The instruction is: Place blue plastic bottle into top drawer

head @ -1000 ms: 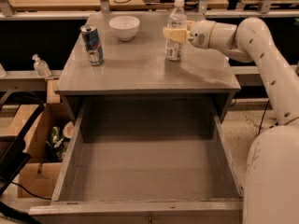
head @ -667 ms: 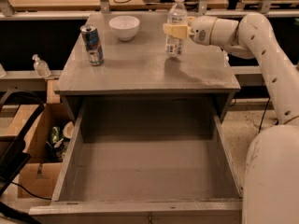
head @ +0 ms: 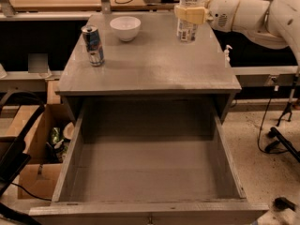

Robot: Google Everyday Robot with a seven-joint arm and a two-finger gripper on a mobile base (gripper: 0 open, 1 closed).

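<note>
The blue plastic bottle (head: 189, 28), clear with a white label, is upright at the back right of the grey cabinet top (head: 154, 64), its base just above the surface. My gripper (head: 190, 14) reaches in from the right and is shut on the bottle's upper body, its pale fingers (head: 183, 13) wrapped around it. The bottle's cap is cut off by the top edge of the view. The top drawer (head: 150, 172) is pulled fully out below the cabinet top, with nothing lying in it.
A blue-and-silver can (head: 93, 45) stands at the left of the cabinet top and a white bowl (head: 125, 28) at the back. A cardboard box (head: 33, 172) with clutter sits on the floor at the left. Cables (head: 269, 135) lie at the right.
The gripper has lifted the bottle off the cabinet top and carried it up and slightly to the right. The can, bowl and drawer have not moved.
</note>
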